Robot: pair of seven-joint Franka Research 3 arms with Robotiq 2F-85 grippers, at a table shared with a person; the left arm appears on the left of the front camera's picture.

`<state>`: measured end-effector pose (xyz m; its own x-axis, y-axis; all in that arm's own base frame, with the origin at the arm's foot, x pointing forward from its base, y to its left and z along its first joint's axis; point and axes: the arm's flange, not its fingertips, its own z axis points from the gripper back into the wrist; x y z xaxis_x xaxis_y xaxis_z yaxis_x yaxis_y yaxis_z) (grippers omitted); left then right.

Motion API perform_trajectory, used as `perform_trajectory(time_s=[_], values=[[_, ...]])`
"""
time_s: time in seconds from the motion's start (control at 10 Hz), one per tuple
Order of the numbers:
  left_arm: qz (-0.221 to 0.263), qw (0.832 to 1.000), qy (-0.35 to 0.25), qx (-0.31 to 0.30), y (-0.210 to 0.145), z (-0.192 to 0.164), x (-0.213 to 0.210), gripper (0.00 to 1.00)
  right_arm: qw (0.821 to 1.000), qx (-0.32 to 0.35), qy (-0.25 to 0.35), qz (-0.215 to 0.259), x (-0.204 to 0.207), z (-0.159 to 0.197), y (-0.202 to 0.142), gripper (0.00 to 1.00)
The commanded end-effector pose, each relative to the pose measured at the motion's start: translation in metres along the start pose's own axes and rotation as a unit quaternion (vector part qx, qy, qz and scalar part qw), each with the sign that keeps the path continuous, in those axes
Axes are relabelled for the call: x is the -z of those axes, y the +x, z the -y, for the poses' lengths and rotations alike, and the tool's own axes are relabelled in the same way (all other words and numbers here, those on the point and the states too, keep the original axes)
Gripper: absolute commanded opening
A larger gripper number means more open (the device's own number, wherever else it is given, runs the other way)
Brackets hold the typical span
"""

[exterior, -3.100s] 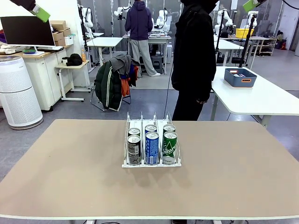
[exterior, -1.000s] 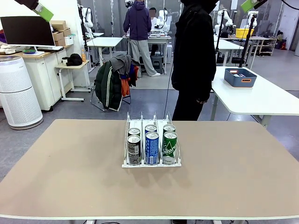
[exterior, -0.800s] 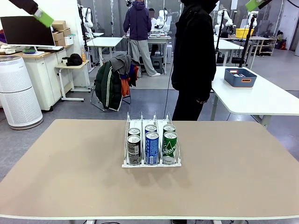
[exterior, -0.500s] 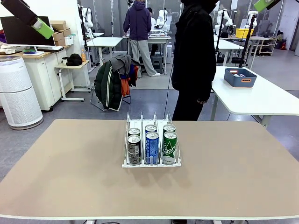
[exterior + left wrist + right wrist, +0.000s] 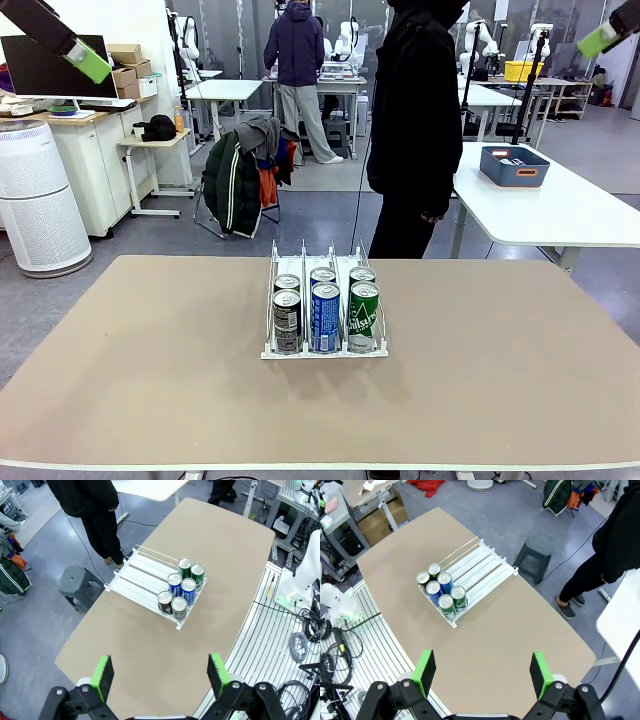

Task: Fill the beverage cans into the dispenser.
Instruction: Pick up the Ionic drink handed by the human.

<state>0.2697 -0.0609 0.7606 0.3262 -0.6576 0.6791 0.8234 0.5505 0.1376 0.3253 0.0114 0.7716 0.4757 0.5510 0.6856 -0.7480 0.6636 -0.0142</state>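
Six cans (image 5: 325,312) crowd dispenser (image 5: 320,262) front, frame centre — lanes feed forward (likely). Left gripper (image 5: 160,672), right gripper (image 5: 482,672) — splayed, empty, parked high.

A tan table (image 5: 150,380) is seen spread across the lower half of the front view. At one o'clock, just past its far edge, a person in black (image 5: 415,120) is found standing. A white air purifier (image 5: 38,200) is placed at nine o'clock, with a dark monitor (image 5: 55,68) and cardboard boxes (image 5: 128,62) set above it at ten. A chair draped with jackets (image 5: 240,180) is parked nearer the middle. At two o'clock a blue tub (image 5: 514,166) is rested on a white table (image 5: 570,215). A second person (image 5: 300,60) is glimpsed far back at twelve. In the left wrist view a grey stool (image 5: 75,582) is picked out at nine o'clock.
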Motion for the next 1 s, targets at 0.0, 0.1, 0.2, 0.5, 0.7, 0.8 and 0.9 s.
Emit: perform_trajectory(time_s=[0.0, 0.1, 0.2, 0.5, 0.7, 0.8, 0.9], values=[[-0.003, 1.0, -0.001, 0.001, 0.0, 0.001, 0.002, 1.0, 1.0, -0.011, -0.003, 0.013, 0.009, -0.006, -0.01, 1.0], [-0.003, 1.0, -0.001, 0.001, 0.0, 0.001, 0.002, 1.0, 1.0, 0.0, 0.0, 0.0, 0.0, 0.0, 0.0, 1.0], [-0.003, 1.0, -0.001, 0.001, 0.0, 0.001, 0.002, 1.0, 1.0, 0.0, 0.0, 0.0, 0.0, 0.0, 0.0, 1.0], [-0.003, 1.0, -0.001, 0.001, 0.0, 0.001, 0.002, 1.0, 1.0, -0.023, 0.007, -0.008, 0.006, -0.001, 0.003, 1.0], [-0.003, 1.0, -0.001, 0.001, 0.0, 0.001, 0.002, 1.0, 0.999, -0.04, 0.008, 0.002, 0.011, -0.002, 0.014, 1.0], [-0.003, 1.0, -0.001, 0.001, 0.0, 0.001, 0.002, 1.0, 0.999, -0.05, 0.01, 0.007, 0.014, -0.003, 0.017, 1.0], [-0.003, 1.0, -0.001, 0.001, 0.0, 0.001, 0.002, 1.0, 0.998, -0.052, 0.001, 0.016, 0.016, -0.004, 0.019, 1.0]])
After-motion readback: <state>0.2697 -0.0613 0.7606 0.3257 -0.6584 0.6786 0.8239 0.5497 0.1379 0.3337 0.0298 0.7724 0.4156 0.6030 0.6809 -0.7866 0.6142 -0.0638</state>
